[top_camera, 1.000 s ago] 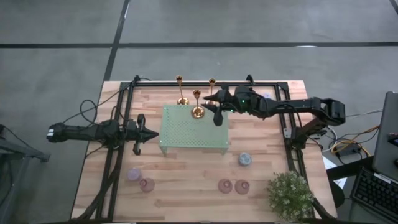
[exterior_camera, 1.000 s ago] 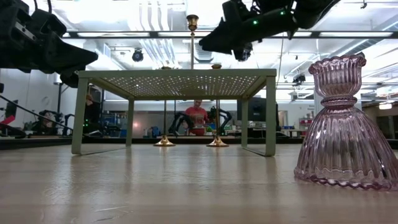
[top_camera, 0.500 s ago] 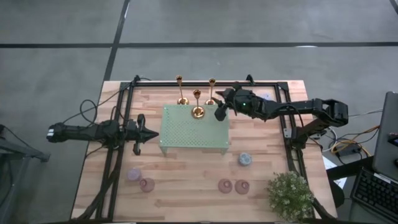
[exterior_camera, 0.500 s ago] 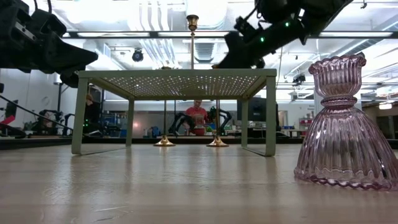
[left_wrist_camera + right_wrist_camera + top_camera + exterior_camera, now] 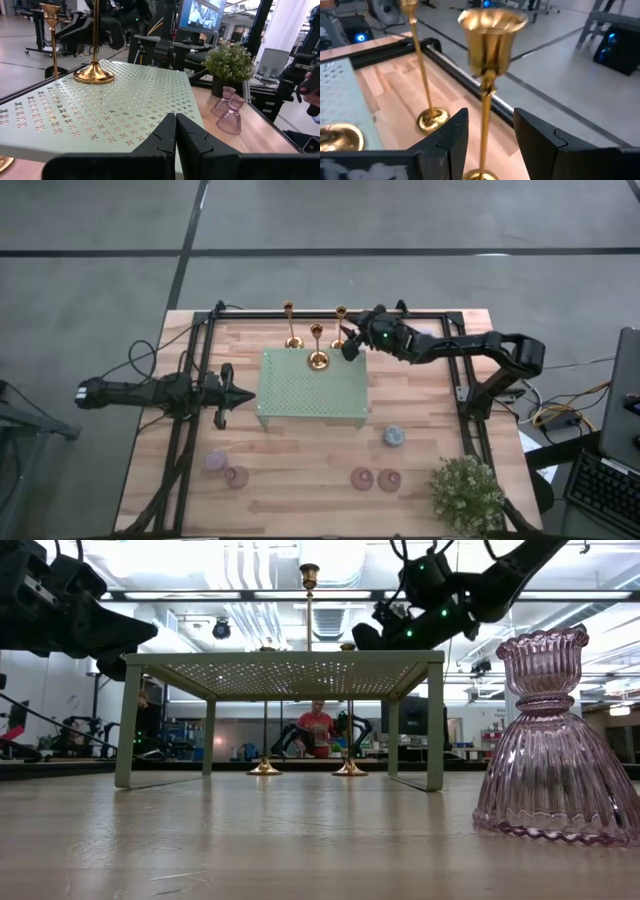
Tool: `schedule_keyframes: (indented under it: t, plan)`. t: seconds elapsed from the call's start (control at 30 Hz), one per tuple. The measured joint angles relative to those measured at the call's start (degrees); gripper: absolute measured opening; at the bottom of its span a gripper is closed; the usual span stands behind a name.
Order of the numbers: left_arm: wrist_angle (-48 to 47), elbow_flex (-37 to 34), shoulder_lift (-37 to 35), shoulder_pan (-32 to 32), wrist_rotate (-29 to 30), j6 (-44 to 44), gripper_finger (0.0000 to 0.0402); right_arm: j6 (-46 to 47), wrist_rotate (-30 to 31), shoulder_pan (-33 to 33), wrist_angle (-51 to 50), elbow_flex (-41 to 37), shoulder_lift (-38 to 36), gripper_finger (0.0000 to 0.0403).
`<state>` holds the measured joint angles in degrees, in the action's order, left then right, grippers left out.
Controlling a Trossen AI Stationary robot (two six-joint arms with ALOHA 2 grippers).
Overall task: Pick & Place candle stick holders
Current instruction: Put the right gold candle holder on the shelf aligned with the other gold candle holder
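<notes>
Three gold candle stick holders show. One stands by its round base on the green perforated stand. Two stand on the wooden table behind the stand: the left one and the right one. My right gripper is open, level with the right holder's stem. In the right wrist view its fingers stand on either side of the stem below the cup, without touching. My left gripper is shut and empty, left of the stand; it also shows in the left wrist view.
Small pink, lavender and blue holders stand near the table's front. A potted plant is at the front right. A black frame runs round the table. A person sits far behind.
My right gripper has moved from over the stand's far right corner toward the table's far edge, to the right-hand candle stick holder on the table, and has turned toward it. The holders have stayed where they were.
</notes>
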<state>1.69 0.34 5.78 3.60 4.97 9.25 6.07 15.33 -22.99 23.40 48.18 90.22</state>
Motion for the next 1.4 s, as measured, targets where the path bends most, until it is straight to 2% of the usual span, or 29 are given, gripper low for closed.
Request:
schedule_keyframes:
  t: [0.37,0.53,0.63,0.93,1.0,1.23,1.4]
  plan:
    - [0.0,0.0,0.0,0.0,0.0,0.0,0.0014,-0.5,-1.2,-1.3,6.0,0.0,2.3,0.0143]
    - [0.0,0.0,0.0,0.0,0.0,0.0,0.0014,0.1,-4.8,-2.8,5.9,0.8,2.6,0.0130]
    - [0.0,0.0,0.0,0.0,0.0,0.0,0.0014,0.9,-6.9,-3.0,6.0,1.4,3.0,0.0113]
    - [0.0,0.0,0.0,0.0,0.0,0.0,0.0014,-0.4,-7.0,-3.2,5.7,1.4,3.3,0.0025]
    - [0.0,0.0,0.0,0.0,0.0,0.0,0.0014,-0.6,-6.9,-3.2,5.7,1.4,3.2,0.0016]
    - [0.0,0.0,0.0,0.0,0.0,0.0,0.0014,-1.7,-6.9,-3.2,5.1,1.3,0.0,0.0016]
    - [0.0,0.0,0.0,0.0,0.0,0.0,0.0014,-4.0,-6.5,-3.1,-1.5,1.3,-5.9,0.0015]
